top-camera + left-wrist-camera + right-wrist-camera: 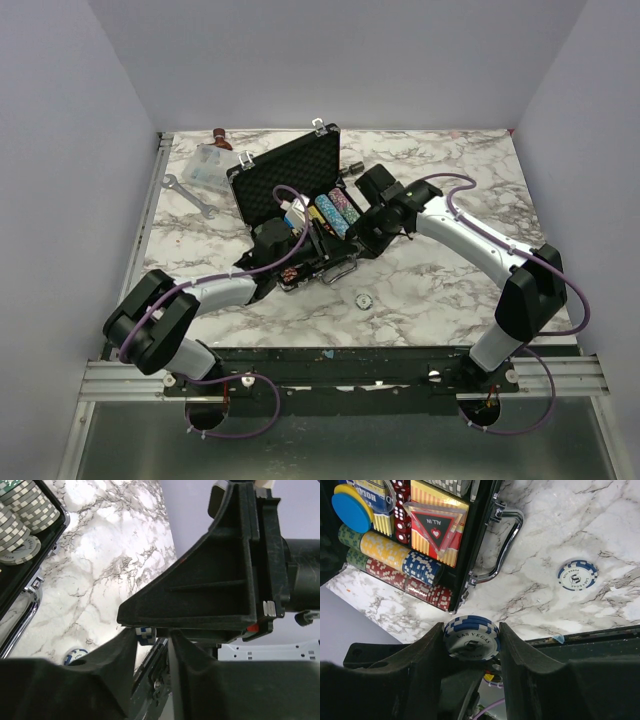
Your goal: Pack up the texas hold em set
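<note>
Right gripper [470, 628] pinching chip [471, 641]; wrench [188, 194] near briefcase [285, 172].

Chip [145, 634] between left end effector [153, 637] fingers largely hidden; black housing [210, 580] directly above obscures it.

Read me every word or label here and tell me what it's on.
"LAS VEGAS": blue-and-white chip in the right gripper.
"ALL IN", upside down: triangular marker in the case.
Card box label: partly hidden, unreadable.
Loose chip on the table: lettering too small to read.
</note>
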Tool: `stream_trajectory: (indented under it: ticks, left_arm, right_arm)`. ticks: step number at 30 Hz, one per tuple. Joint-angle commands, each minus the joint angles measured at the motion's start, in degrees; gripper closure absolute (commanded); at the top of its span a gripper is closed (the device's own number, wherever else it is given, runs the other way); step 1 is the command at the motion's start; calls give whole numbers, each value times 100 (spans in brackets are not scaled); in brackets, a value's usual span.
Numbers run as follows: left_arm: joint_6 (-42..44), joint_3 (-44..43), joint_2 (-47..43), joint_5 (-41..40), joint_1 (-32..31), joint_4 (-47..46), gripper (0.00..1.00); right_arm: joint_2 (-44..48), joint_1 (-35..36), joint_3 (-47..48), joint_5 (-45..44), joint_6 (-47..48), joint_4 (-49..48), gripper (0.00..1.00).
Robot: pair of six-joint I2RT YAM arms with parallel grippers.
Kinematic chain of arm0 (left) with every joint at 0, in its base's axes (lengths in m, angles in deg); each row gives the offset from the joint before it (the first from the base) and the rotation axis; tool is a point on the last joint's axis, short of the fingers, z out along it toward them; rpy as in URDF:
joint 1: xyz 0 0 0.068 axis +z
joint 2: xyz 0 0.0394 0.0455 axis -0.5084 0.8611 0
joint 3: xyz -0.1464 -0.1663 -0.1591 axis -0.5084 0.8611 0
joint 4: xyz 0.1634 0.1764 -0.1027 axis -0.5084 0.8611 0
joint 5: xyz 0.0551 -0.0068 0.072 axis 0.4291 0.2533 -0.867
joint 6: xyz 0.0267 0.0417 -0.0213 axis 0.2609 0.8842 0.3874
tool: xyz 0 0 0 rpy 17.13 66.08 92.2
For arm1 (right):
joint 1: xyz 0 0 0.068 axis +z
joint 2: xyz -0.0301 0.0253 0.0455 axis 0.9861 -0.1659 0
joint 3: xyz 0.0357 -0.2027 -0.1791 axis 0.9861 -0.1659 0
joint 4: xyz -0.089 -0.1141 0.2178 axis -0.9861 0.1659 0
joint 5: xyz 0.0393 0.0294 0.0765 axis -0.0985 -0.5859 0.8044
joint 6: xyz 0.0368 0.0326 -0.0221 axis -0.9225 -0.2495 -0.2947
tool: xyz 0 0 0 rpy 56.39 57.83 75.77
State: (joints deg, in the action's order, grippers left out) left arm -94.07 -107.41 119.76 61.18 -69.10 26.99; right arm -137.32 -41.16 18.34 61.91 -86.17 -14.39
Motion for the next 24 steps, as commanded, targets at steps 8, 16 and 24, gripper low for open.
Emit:
stream_trajectory:
  ticks: [8, 16, 24]
  left_arm:
    - [885, -566, -196, -421, -78, 1315, 100]
    - [3399, -1455, -886, 117, -23, 4590, 100]
    - [6237, -2550, -974, -1246, 72, 7138, 100]
  right_arm:
    - [493, -1, -811, 394, 529, -1247, 59]
    - [1834, -116, -1607, -1360, 1838, -1358, 0]
    - [3746, -404, -2681, -2337, 2355, -1262, 0]
